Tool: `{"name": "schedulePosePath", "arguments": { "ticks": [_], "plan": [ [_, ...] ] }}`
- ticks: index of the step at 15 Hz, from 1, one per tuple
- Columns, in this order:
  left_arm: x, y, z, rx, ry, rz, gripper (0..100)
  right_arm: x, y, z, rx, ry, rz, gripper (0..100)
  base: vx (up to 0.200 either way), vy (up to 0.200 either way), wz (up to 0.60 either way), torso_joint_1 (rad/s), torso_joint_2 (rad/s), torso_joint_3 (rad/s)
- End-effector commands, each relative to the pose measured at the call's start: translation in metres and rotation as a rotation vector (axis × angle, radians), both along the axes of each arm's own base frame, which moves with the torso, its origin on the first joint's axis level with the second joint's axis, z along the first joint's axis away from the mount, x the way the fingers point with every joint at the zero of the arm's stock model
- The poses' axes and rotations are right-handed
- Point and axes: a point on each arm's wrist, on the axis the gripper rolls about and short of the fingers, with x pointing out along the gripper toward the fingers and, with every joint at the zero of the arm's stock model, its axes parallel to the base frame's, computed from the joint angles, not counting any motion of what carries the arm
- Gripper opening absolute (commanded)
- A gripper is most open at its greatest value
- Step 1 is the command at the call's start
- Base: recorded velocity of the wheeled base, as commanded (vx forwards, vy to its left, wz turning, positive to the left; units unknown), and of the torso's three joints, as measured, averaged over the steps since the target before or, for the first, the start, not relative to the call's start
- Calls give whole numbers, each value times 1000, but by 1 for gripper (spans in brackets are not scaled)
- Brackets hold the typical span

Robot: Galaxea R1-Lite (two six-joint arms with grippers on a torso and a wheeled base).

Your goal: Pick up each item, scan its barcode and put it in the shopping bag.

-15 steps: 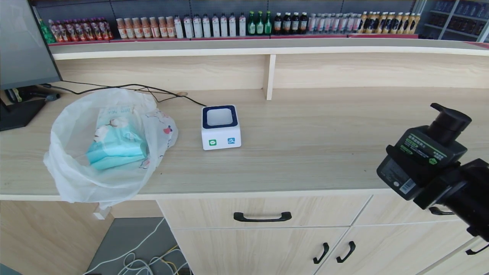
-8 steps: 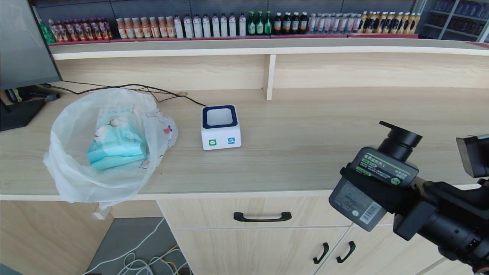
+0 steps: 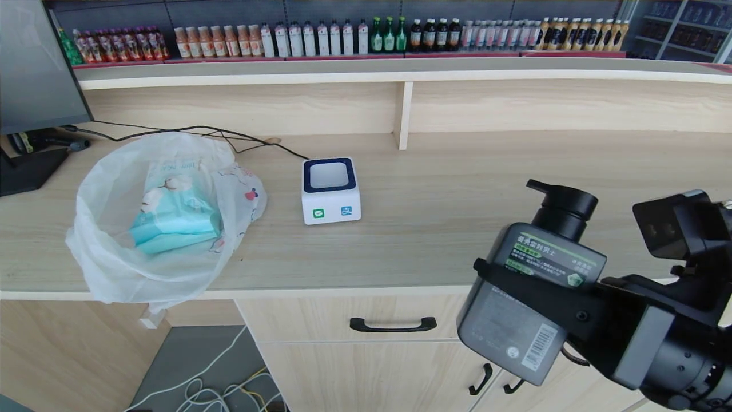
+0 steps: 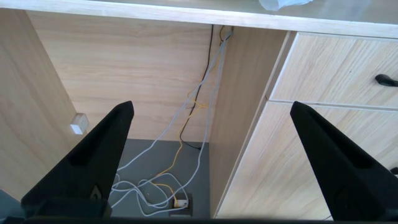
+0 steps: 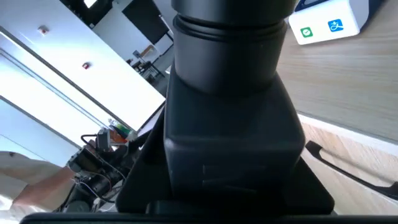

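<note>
A dark grey pump bottle (image 3: 514, 320) hangs tilted over the counter's front edge at the right, with its barcode label towards the head camera. My right gripper (image 3: 549, 294) is shut on its body. In the right wrist view the bottle (image 5: 227, 124) stands close in front, with the white, blue-rimmed scanner (image 5: 323, 25) beyond it. The scanner (image 3: 331, 190) sits mid-counter, well left of the bottle. The translucent shopping bag (image 3: 114, 257) lies open at the left with a teal tissue pack (image 3: 171, 217) inside. My left gripper (image 4: 208, 168) is open below the counter, facing a cabinet recess.
A monitor (image 3: 34, 63) stands at the far left, with black cables (image 3: 189, 130) running to the scanner. A raised shelf with a divider (image 3: 404, 114) backs the counter. Drawer handles (image 3: 393, 326) line the front below. Loose cables (image 4: 161, 186) lie on the floor.
My right arm has carried the bottle left and lower, closer to the head camera, and turned it so the barcode label shows more fully. Bag and scanner have not moved.
</note>
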Motion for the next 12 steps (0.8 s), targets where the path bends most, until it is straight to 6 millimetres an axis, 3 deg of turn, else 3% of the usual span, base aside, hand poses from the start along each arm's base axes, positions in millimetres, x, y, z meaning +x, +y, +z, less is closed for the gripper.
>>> {"name": "schedulePosePath", "arguments": {
  "ticks": [1, 4, 6, 12],
  "plan": [
    [0, 0, 0, 0, 0, -1, 100, 9, 9, 0, -3, 10, 19, 0, 0, 0, 0, 0, 0, 0],
    [0, 0, 0, 0, 0, 1, 100, 39, 35, 14, 33, -29, 42, 0, 0, 0, 0, 0, 0, 0],
    [0, 0, 0, 0, 0, 1, 100, 48, 43, 19, 67, -44, 54, 0, 0, 0, 0, 0, 0, 0],
    [0, 0, 0, 0, 0, 1, 100, 40, 39, 20, 84, -159, 202, 0, 0, 0, 0, 0, 0, 0]
  ]
}}
